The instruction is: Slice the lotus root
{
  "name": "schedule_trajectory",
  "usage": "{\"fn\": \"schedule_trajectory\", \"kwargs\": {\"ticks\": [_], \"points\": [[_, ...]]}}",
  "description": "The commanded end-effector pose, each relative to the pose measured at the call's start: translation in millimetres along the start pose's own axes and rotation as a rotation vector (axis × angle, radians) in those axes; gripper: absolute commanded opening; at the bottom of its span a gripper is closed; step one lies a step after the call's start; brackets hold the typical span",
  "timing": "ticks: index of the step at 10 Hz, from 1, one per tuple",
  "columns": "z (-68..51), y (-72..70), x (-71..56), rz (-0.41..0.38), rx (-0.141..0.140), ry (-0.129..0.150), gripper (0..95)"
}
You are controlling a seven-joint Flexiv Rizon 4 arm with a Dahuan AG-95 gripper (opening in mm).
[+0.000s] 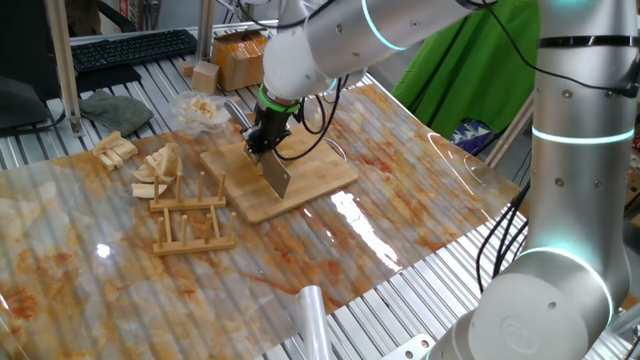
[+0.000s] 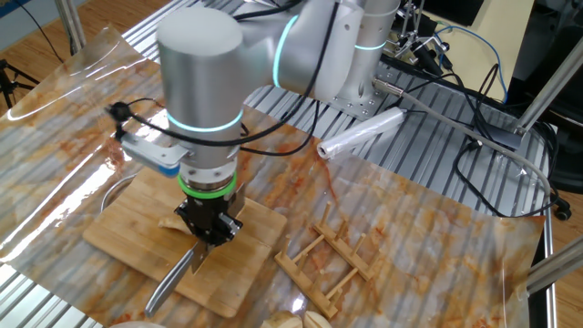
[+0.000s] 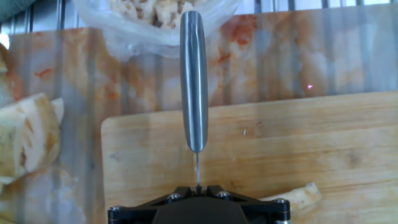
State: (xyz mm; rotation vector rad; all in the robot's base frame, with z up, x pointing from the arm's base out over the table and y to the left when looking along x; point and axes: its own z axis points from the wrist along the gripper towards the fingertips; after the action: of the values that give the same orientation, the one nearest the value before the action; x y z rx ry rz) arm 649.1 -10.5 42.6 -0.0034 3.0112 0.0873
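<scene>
Gripper: the gripper [image 1: 267, 141] is clenched on a knife [image 1: 275, 174]; in the hand view the blade is seen edge-on, running out from between the fingers, with the steel handle beyond.
Knife: the blade is held over the wooden board [image 1: 320, 180], tip angled down toward it; whether the edge touches the wood cannot be told.
Lotus root: a small pale piece [image 3: 297, 198] lies on the board, just beside the gripper body on the right of the hand view, partly hidden by it; in the other fixed view it shows as a tan bit [image 2: 173, 220] at the left of the gripper.
Alignment risk: the root appears to sit to one side of the blade line, so a cut made from here would likely meet bare wood.
Slip risk: the piece is small and rounded and nothing holds it; it could be pushed or rolled aside by a glancing blade.
Grip risk: only the thin blade is pinched, so the knife could be twisted in the fingers under load.
Surroundings: a wooden rack [image 1: 190, 215] and larger tan wedges [image 1: 160, 170] stand left of the board, near enough to be struck by a wide swing.
</scene>
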Motion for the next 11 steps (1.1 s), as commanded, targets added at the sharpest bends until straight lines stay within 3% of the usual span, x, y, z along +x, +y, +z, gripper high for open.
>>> {"fn": "schedule_trajectory", "kwargs": {"ticks": [1, 11], "points": [[-3.8, 1.6, -2.8, -0.002, 0.001, 0.023, 0.0], [-29.8, -3.8, -4.0, -0.023, 0.025, 0.044, 0.0]]}}
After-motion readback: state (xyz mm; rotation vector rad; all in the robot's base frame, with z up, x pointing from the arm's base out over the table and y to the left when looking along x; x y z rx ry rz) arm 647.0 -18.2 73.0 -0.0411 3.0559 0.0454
